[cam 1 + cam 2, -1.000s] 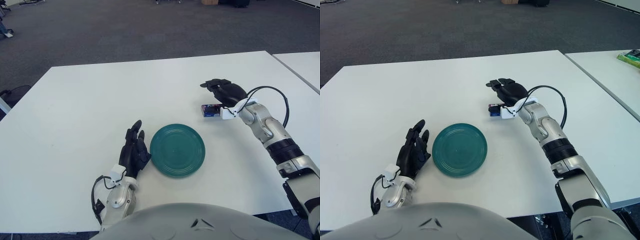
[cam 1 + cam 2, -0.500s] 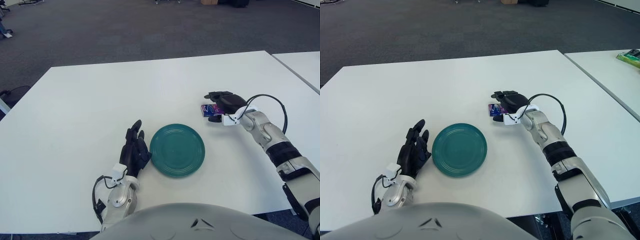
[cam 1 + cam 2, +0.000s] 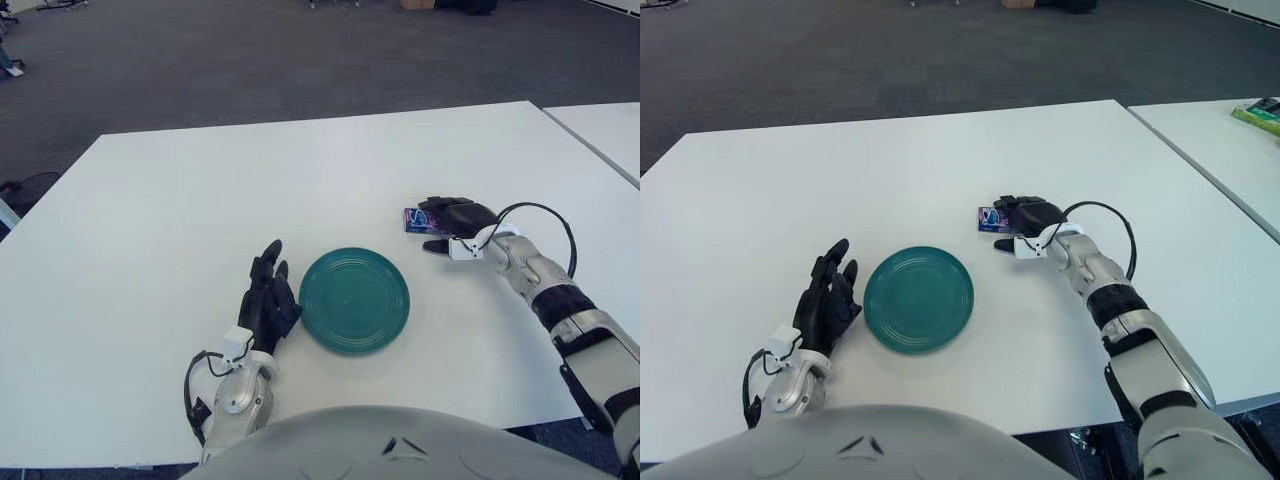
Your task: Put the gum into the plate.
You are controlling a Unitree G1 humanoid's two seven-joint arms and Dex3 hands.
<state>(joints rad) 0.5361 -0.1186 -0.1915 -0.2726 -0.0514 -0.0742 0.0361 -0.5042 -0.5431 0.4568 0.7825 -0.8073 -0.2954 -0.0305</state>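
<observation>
Nearest: left hand (image 3: 268, 300), fingers straight and loosely spread, empty, just left of green plate (image 3: 355, 300) on white table (image 3: 200, 200). Farther and to the right of plate: right hand (image 3: 452, 222), low over tabletop, fingers curled down around right end of gum (image 3: 417, 220). Gum pack lying flat on table, its left end poking out beyond fingertips toward the left, well outside plate. Whether the fingers actually pinch it: cannot tell.

gum pack (image 3: 414, 220) printed blue and purple, its lettering unreadable, no other text
</observation>
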